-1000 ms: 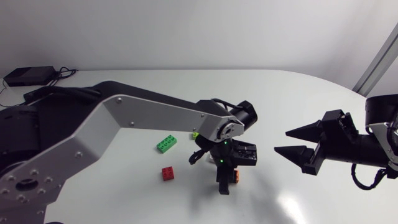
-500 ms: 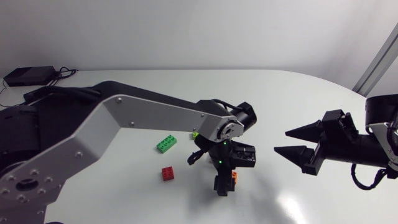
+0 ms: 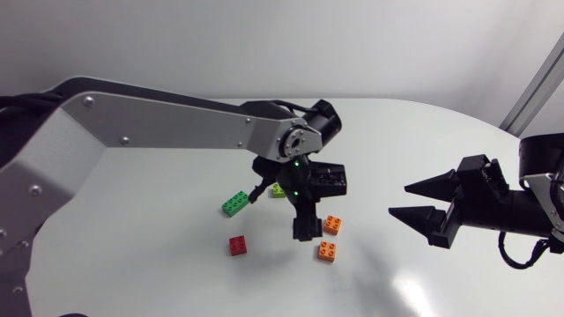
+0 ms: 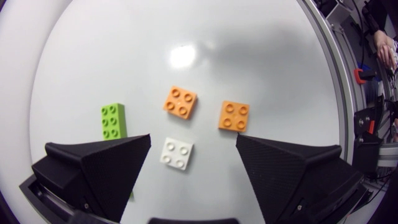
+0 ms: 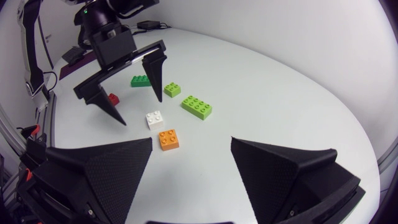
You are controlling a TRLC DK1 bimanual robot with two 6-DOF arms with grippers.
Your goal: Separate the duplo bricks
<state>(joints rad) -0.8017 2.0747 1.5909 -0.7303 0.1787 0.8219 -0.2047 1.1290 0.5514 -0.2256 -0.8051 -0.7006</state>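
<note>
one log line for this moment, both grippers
left gripper: open, over white brick | right gripper: open, off to side | orange bricks: apart

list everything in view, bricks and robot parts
orange bricks: 2, orange, side by side near the table's middle
white brick: 1, white, next to the orange pair
lime bricks: 2, lime, one long, one square, by the white brick
dark green brick: 1, dark green, left of the lime ones
red brick: 1, red, near the dark green one
table: 1, white
left fingers: 2, black, open, straddling the white brick
right fingers: 2, black, open, empty
</note>
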